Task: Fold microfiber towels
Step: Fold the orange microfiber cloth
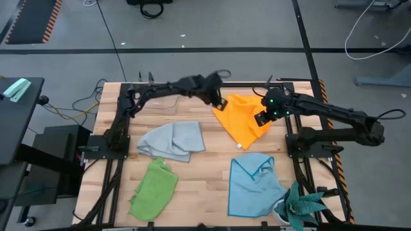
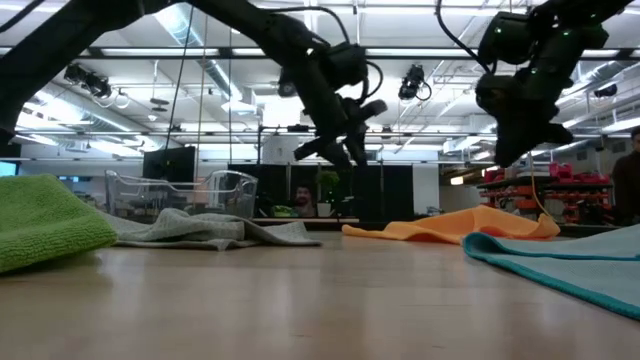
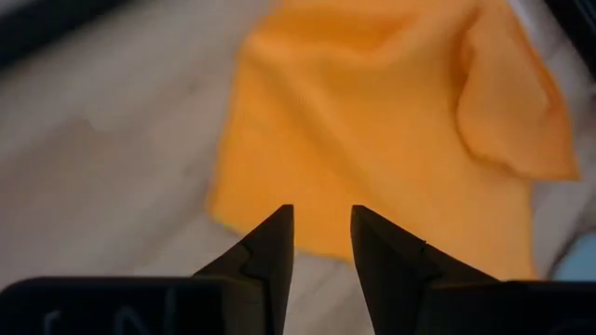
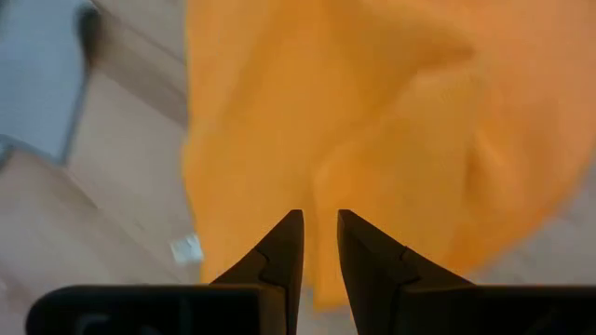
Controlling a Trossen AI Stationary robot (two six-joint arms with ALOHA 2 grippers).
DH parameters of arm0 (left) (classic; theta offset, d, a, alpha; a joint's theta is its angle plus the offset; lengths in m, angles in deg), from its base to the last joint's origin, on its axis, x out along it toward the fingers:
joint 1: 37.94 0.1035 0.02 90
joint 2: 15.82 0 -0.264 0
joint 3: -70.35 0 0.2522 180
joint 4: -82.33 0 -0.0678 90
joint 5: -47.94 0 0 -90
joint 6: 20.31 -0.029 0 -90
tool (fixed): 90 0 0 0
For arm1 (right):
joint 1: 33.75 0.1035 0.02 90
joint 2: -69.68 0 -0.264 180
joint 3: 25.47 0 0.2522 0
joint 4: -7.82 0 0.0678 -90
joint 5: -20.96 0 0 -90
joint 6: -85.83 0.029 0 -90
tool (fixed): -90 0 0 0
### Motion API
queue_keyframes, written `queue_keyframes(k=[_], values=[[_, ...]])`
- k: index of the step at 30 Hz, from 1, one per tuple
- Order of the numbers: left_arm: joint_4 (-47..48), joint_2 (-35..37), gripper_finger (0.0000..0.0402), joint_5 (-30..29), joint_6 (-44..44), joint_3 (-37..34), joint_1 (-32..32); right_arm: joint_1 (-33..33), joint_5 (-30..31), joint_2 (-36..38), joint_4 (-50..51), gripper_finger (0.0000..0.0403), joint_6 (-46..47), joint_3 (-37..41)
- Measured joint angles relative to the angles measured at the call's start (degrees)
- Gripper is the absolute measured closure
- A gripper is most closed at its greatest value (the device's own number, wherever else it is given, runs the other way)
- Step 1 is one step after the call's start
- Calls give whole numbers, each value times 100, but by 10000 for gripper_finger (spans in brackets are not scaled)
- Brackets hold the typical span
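The orange-yellow towel (image 1: 241,119) lies rumpled on the wooden table at the far right of centre, one corner flap (image 3: 507,107) turned over onto it. My left gripper (image 1: 223,104) hovers above the towel's left corner, open and with nothing between its fingers (image 3: 322,209). My right gripper (image 1: 261,120) hovers over the towel's right side, open a little and also with nothing between its fingers (image 4: 320,214). The low view shows both grippers well above the cloth. The grey towel (image 1: 173,141), the lime green towel (image 1: 154,187) and the light blue towel (image 1: 255,184) lie crumpled nearer the front.
A teal spiky plant (image 1: 303,206) stands at the near right corner beside the blue towel. The low view shows a clear plastic box (image 2: 182,190) behind the grey towel. Bare wood (image 1: 212,167) shows between the towels in the middle of the table.
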Motion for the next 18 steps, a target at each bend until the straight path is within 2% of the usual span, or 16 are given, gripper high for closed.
queue_keyframes(k=[3,7,12,18], values=[[171,-54,287,-314,406,-142,-177,0,-2,185,361,325,71,0],[256,-314,282,-530,857,-187,-164,-2,-2,414,337,325,153,0],[52,-622,267,-454,1076,-193,-19,-2,-8,506,260,325,159,0],[-316,-625,250,-498,1166,-163,115,85,-44,508,253,325,195,0]])
